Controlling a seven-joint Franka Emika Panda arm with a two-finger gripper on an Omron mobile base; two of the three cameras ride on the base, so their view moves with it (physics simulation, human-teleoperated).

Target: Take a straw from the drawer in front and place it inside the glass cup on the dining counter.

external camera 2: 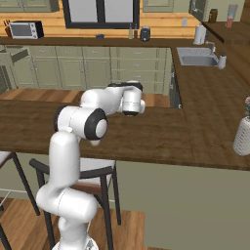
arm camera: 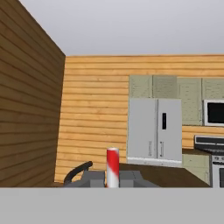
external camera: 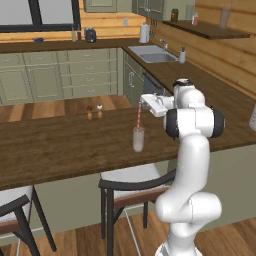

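Note:
The red-pink straw (external camera: 139, 116) stands upright with its lower end inside the clear glass cup (external camera: 138, 139) on the dark wood dining counter (external camera: 60, 145). My gripper (external camera: 142, 103) reaches in level from the right and is shut on the straw's top end. In the hand view the striped straw (arm camera: 112, 166) rises between the grey fingers (arm camera: 94, 178), which sit close against it. In the right base view the arm's elbow and forearm cover the straw and most of the cup. The drawer is out of view.
Two small shakers (external camera: 94, 112) stand on the counter behind and left of the cup. Stools (external camera: 131, 186) sit under the counter's near edge. A pale vase (external camera 2: 242, 135) stands at the counter's right end. A sink (external camera: 152, 54) lies on the far worktop.

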